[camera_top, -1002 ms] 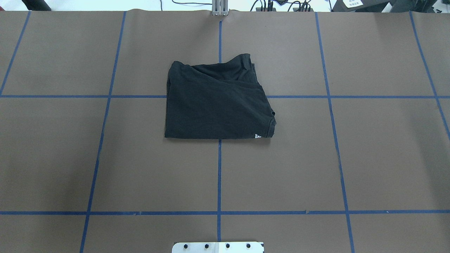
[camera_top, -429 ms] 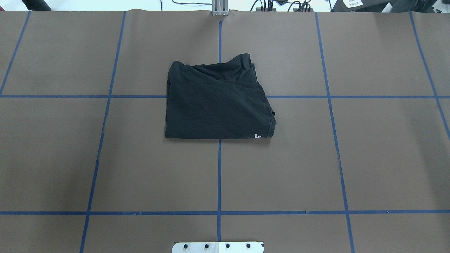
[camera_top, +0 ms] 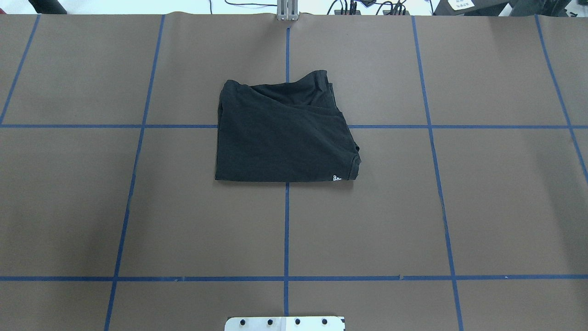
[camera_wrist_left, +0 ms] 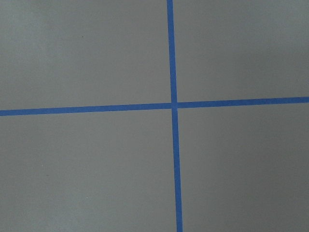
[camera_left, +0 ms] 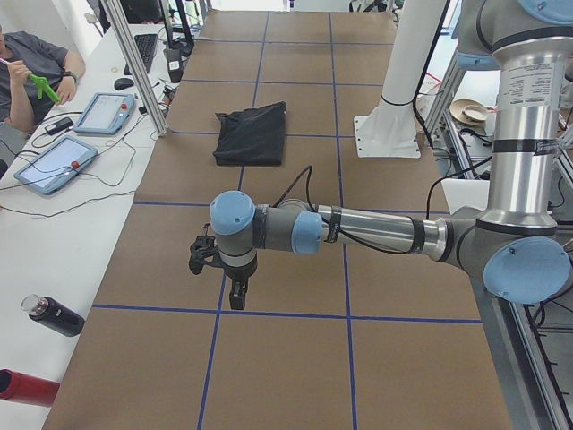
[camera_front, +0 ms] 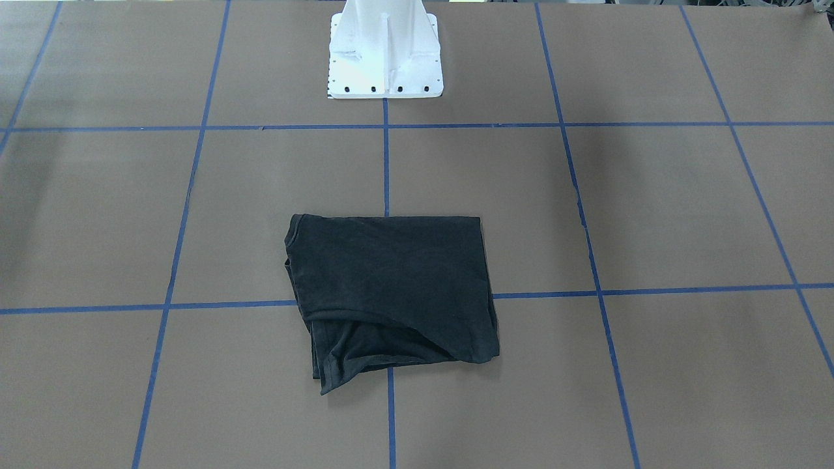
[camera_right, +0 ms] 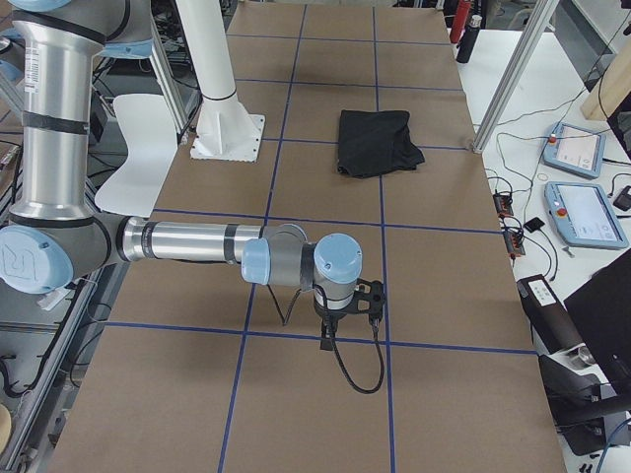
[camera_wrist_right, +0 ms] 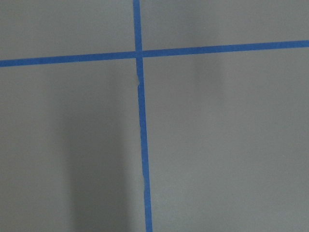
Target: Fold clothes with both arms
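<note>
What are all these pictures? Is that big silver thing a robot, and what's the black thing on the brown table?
Yes, it's a robot with two silver arms, a left arm and a right arm, and a white base. Two pictures look down on the brown table, two look from its ends, and two come from cameras on the wrists, which see just table and blue tape lines. The black thing is a folded T-shirt. Both arms hover far from it, so neither is touching it.

L arm (camera_left: 376, 231) stretched horizontal, L gripper (camera_left: 218, 270) pointing down; R arm (camera_right: 192, 241), R gripper (camera_right: 345, 305) same; jaws' state unclear.
</note>
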You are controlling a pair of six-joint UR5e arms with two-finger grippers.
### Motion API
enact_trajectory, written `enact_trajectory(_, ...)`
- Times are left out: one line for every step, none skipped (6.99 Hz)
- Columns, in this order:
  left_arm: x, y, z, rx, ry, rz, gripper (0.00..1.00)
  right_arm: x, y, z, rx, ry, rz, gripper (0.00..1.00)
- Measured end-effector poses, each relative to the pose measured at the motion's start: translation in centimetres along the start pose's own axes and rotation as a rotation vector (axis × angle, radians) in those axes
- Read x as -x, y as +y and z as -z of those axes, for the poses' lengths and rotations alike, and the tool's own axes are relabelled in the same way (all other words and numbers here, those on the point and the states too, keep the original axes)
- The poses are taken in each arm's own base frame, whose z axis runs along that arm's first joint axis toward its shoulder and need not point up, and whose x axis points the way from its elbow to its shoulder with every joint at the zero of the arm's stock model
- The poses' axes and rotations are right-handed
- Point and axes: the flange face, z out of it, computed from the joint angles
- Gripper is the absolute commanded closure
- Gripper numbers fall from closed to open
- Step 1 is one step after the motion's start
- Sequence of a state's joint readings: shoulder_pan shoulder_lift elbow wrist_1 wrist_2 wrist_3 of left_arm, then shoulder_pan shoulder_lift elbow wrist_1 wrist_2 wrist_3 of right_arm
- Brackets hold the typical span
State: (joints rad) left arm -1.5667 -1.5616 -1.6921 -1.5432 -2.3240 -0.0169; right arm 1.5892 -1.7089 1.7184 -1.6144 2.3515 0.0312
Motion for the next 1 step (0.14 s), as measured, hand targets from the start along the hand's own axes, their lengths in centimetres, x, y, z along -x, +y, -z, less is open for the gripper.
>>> enact_trajectory(-0.01,0.0,-0.01,0.0,0.0,0.0,0.0,0.0,0.0,-0.01,0.0,0.0,0.0,0.0)
